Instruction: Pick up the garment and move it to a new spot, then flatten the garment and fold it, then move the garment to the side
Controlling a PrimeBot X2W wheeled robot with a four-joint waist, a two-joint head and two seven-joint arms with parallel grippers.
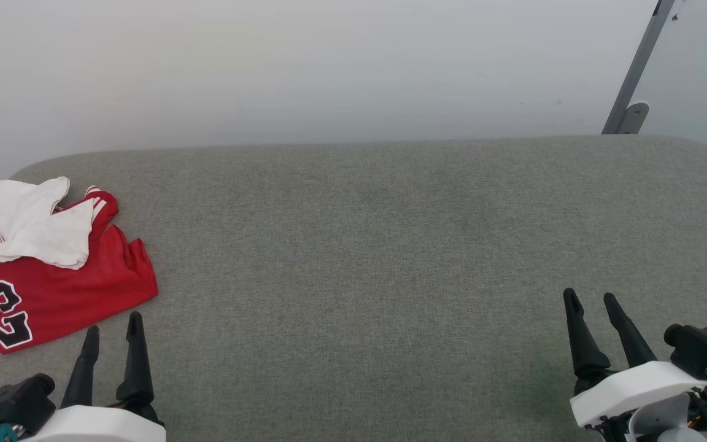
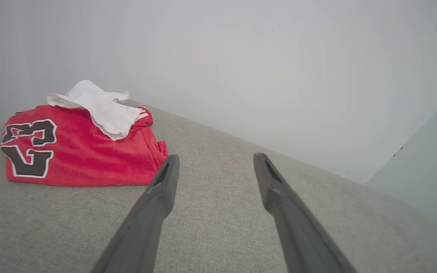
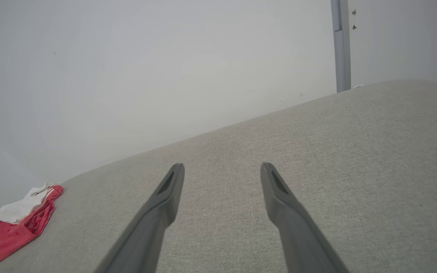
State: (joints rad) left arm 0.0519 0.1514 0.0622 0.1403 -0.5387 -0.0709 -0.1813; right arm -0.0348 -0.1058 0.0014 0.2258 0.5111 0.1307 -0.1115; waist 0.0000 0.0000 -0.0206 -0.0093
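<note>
Fingers (image 1: 135, 362) of the left gripper (image 1: 113, 324): two long dark prongs, spread apart and released, with nothing between them. They stand at the lower left of the head view, above a white wrist housing, over the near-left part of the surface.

The garment (image 1: 77, 276) lies just beyond and to the left of these tips, close to them but not touching. It sits in a loose, rumpled heap at the far-left end of the surface, red body underneath and a white sleeve piece draped across the top. The black, white-outlined number 23 faces up on its near-left part. Striped trim shows at the rear. One side runs past the left border of the head view.

The surface (image 1: 366, 258) is grey woven upholstery with rounded far corners, butted against a plain pale wall (image 1: 329, 67).

The right gripper (image 1: 590, 296) is at the lower right, well apart from the garment, its prongs likewise parted and grasping nothing.

At the far right, a grey metal post (image 1: 636, 67) leans against the wall, ending in a small bracket (image 1: 634, 116) behind the surface's rear edge.
</note>
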